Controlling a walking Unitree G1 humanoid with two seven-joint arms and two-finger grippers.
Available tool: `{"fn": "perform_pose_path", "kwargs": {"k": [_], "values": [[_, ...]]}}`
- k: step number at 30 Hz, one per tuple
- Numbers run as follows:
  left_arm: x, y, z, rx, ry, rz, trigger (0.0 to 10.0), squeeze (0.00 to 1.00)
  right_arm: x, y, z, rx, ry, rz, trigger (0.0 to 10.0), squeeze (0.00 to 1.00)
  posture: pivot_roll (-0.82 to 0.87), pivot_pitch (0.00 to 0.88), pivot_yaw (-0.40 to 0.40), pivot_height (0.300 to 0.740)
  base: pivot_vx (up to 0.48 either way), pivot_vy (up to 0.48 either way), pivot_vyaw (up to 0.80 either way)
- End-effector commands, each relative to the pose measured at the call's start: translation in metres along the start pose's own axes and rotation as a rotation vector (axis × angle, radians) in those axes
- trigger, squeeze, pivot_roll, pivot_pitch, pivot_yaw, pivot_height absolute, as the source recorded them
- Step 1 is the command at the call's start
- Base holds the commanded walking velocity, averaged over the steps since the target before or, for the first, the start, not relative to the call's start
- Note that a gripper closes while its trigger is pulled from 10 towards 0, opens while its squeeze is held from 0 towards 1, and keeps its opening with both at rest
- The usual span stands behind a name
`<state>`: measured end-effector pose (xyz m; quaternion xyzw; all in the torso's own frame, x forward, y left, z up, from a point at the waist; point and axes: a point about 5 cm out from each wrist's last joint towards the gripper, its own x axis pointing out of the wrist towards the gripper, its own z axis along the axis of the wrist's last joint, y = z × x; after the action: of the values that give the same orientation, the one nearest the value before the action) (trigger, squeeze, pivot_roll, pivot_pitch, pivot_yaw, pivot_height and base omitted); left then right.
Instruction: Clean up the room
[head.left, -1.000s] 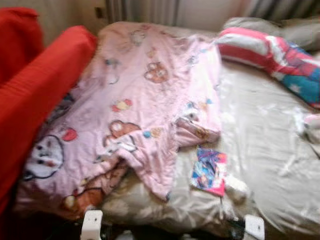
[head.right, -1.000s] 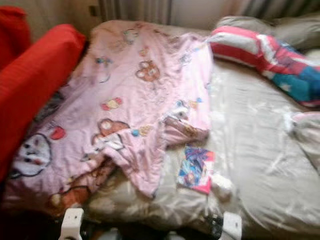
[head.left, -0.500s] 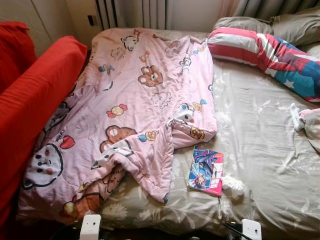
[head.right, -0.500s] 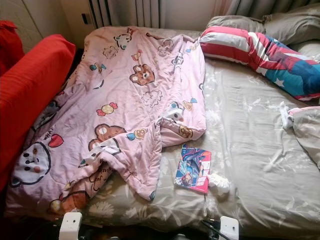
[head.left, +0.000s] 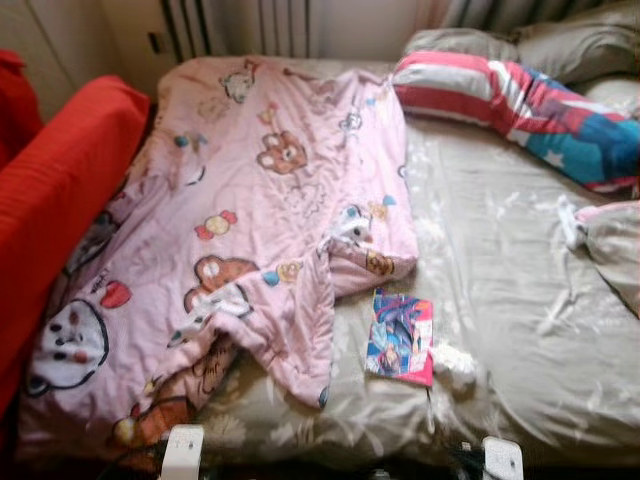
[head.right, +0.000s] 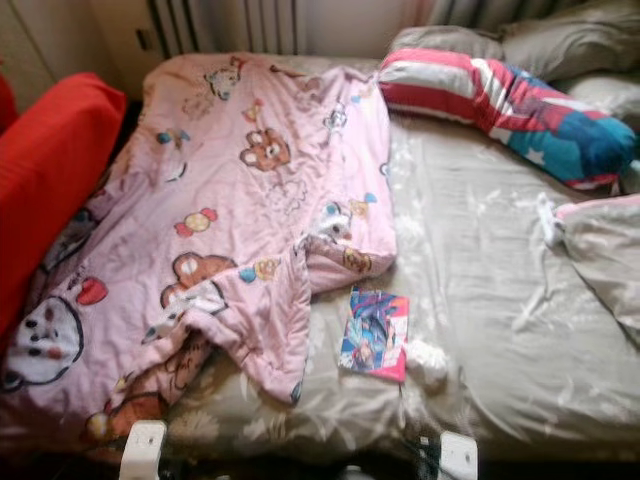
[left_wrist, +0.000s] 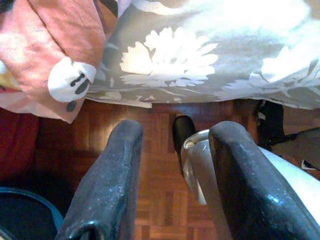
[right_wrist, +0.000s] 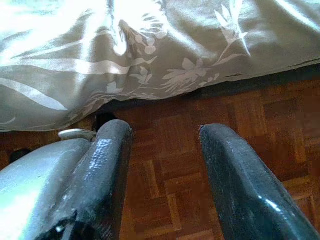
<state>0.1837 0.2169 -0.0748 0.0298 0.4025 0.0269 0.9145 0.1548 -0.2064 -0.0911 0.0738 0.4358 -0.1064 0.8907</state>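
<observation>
A pink cartoon-print blanket (head.left: 250, 210) lies rumpled over the left half of the bed. A colourful book (head.left: 401, 337) rests on the grey floral sheet (head.left: 500, 290) near the bed's front edge, with a small white crumpled item (head.left: 452, 365) beside it. A red, white and blue pillow (head.left: 520, 105) lies at the head. My left gripper (left_wrist: 172, 165) hangs open beside the bed's edge over the wooden floor (left_wrist: 160, 200). My right gripper (right_wrist: 165, 160) hangs open too, with nothing between its fingers.
A red sofa (head.left: 55, 210) stands against the bed's left side. Grey pillows (head.left: 540, 40) sit at the back right, and a pale garment (head.left: 610, 245) lies at the right edge. Grey curtains are behind the bed. A dark blue container (left_wrist: 25, 212) stands on the floor.
The whole picture has shifted left and slightly down, so the camera has moved. Nothing on the bed has changed place.
</observation>
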Motion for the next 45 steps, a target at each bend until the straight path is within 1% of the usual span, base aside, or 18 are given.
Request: {"fn": "perform_pose_path", "kwargs": {"k": [1,23,41,45], "values": [[-0.0037,0.0001,-0.0135,-0.005,0.045,0.000,10.0,0.00,-0.0017,-0.0026,-0.0060,0.011,0.018,-0.010,10.0,0.00,0.17,0.199,-0.037,0.740,0.000,0.000,0.00],[-0.0039,-0.0001,-0.0136,-0.006,0.041,0.003,10.0,0.00,-0.0013,-0.0027,-0.0046,0.028,0.013,-0.007,10.0,0.00,0.17,0.205,-0.040,0.740,0.000,-0.055,0.00],[-0.0047,0.0013,-0.0147,-0.007,0.037,0.003,10.0,0.00,-0.0011,-0.0012,-0.0035,0.031,0.004,-0.007,10.0,0.00,0.17,0.217,-0.037,0.740,0.000,-0.281,0.00],[-0.0047,0.0015,-0.0147,-0.009,0.037,0.006,10.0,0.00,-0.0012,-0.0008,-0.0038,0.032,0.003,-0.007,10.0,0.00,0.17,0.219,-0.035,0.740,0.000,0.000,0.00]]}}
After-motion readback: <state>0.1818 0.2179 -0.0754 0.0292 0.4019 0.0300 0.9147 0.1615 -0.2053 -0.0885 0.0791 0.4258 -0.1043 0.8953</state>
